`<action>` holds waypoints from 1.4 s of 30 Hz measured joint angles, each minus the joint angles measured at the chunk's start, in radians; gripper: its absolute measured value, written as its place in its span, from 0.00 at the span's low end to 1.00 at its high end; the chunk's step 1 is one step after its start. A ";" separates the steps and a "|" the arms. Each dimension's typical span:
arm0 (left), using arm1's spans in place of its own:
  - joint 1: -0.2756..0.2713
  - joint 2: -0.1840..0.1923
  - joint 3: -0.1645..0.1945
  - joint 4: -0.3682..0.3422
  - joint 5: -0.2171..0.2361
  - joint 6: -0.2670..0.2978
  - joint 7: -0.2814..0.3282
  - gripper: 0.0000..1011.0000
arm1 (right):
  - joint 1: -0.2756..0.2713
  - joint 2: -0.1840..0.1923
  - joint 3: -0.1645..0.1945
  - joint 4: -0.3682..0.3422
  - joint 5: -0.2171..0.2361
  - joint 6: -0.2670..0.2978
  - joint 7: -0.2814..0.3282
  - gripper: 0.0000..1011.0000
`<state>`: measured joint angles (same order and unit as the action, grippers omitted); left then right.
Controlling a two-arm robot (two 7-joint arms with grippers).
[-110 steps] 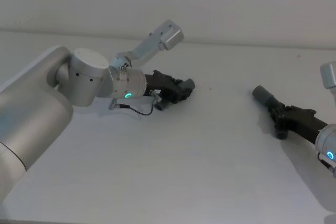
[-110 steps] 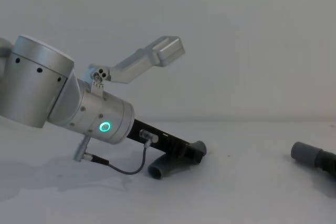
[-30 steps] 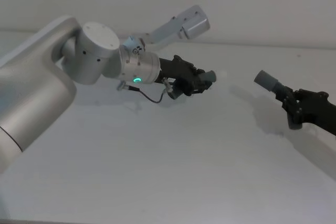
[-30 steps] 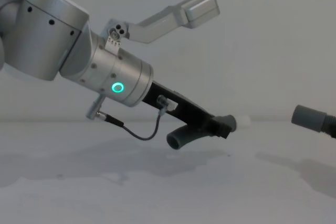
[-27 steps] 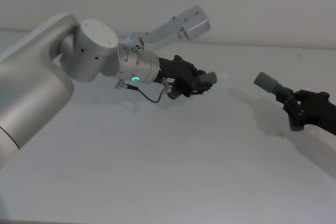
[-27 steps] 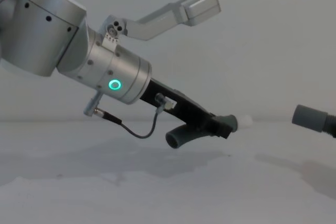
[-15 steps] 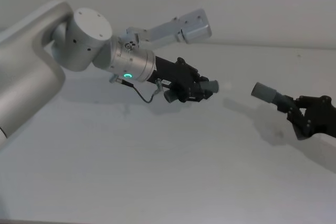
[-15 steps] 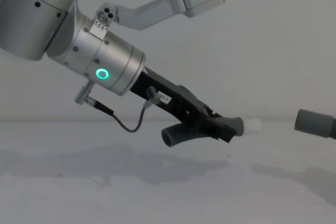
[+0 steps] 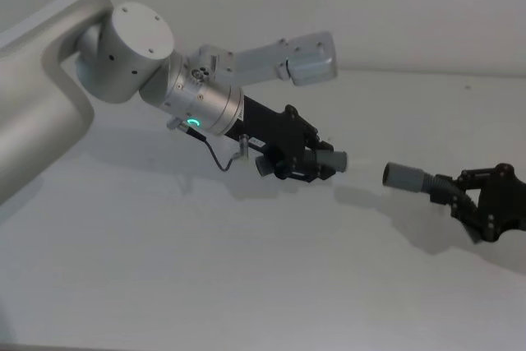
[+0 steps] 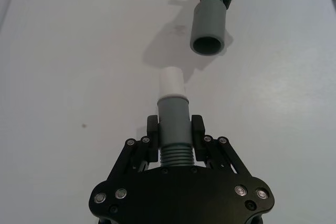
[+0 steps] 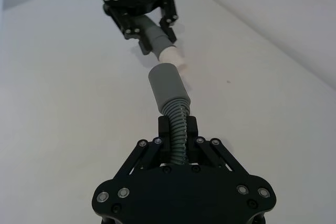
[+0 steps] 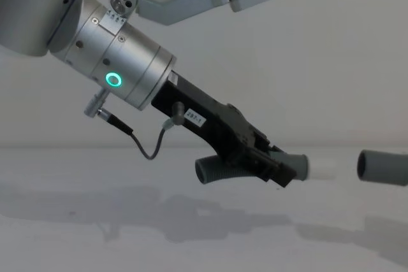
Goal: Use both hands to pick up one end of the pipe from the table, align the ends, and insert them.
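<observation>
My left gripper [image 9: 308,162] is shut on the curved ribbed pipe piece [image 12: 217,170] and holds it above the white table [image 9: 205,277]. Its smooth collar [image 10: 173,121] and white spigot [image 10: 171,82] stick out past the fingers. My right gripper [image 9: 475,203] is shut on the ribbed part of the straighter tube [image 9: 404,177], which is also off the table. The tube's open mouth [image 10: 209,45] faces the white spigot [image 12: 323,169] across a small gap. In the left wrist view the two ends are slightly offset sideways. In the right wrist view the tube [image 11: 167,86] points at the spigot [image 11: 172,56].
The left arm's silver wrist [image 9: 197,104] with its green ring light and a grey camera bracket [image 9: 304,57] reach in from the left. A thin cable [image 12: 150,148] loops under the wrist. The table's far edge meets a plain wall [image 9: 411,6].
The left gripper has carried the curved piece right and nearer to me. The right gripper has lifted and turned the tube. The gap between spigot and tube mouth has shrunk a lot.
</observation>
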<state>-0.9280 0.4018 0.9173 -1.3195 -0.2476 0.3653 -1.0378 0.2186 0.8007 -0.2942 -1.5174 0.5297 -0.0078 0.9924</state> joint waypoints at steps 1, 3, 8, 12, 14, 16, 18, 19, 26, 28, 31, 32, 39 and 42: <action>-0.001 0.002 0.002 -0.002 0.000 -0.001 -0.004 0.35 | 0.000 0.000 0.000 0.000 0.000 0.000 0.000 0.17; -0.002 0.004 0.006 -0.007 -0.001 -0.001 -0.011 0.35 | 0.001 0.009 -0.006 -0.007 -0.001 -0.004 0.015 0.17; -0.007 0.011 0.015 -0.019 -0.003 -0.004 -0.029 0.35 | 0.004 0.026 -0.015 -0.019 -0.003 -0.012 0.043 0.17; -0.009 0.015 0.020 -0.025 -0.005 -0.005 -0.038 0.35 | 0.005 0.033 -0.019 -0.025 -0.004 -0.015 0.055 0.17; -0.010 0.017 0.021 -0.027 -0.005 -0.005 -0.041 0.35 | 0.006 0.037 -0.021 -0.028 -0.005 -0.017 0.062 0.17; -0.010 0.018 0.023 -0.029 -0.005 -0.006 -0.044 0.35 | 0.006 0.040 -0.022 -0.030 -0.006 -0.018 0.067 0.17; -0.011 0.019 0.025 -0.031 -0.006 -0.006 -0.047 0.35 | 0.007 0.042 -0.024 -0.032 -0.006 -0.019 0.070 0.17; -0.011 0.020 0.025 -0.031 -0.006 -0.006 -0.048 0.35 | 0.007 0.043 -0.025 -0.032 -0.006 -0.020 0.072 0.17; -0.012 0.022 0.028 -0.035 -0.009 -0.007 -0.050 0.35 | 0.008 0.045 -0.026 -0.034 -0.006 -0.020 0.068 0.17; -0.012 0.022 0.028 -0.035 -0.011 -0.007 -0.050 0.35 | 0.007 0.045 -0.027 -0.033 -0.005 -0.017 0.060 0.17; -0.014 0.022 0.029 -0.035 -0.015 -0.007 -0.051 0.35 | 0.008 0.043 -0.029 -0.031 -0.005 -0.014 0.053 0.17; -0.015 0.023 0.029 -0.035 -0.018 -0.008 -0.054 0.35 | 0.009 0.042 -0.031 -0.029 -0.006 -0.011 0.049 0.17; -0.019 0.024 0.030 -0.035 -0.028 -0.012 -0.063 0.35 | 0.016 0.037 -0.041 -0.018 -0.008 -0.001 0.038 0.17; -0.021 0.024 0.031 -0.033 -0.036 -0.013 -0.069 0.35 | 0.019 0.035 -0.045 -0.014 -0.009 0.003 0.033 0.17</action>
<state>-0.9492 0.4261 0.9478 -1.3528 -0.2840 0.3520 -1.1064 0.2379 0.8353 -0.3396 -1.5312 0.5205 -0.0048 1.0252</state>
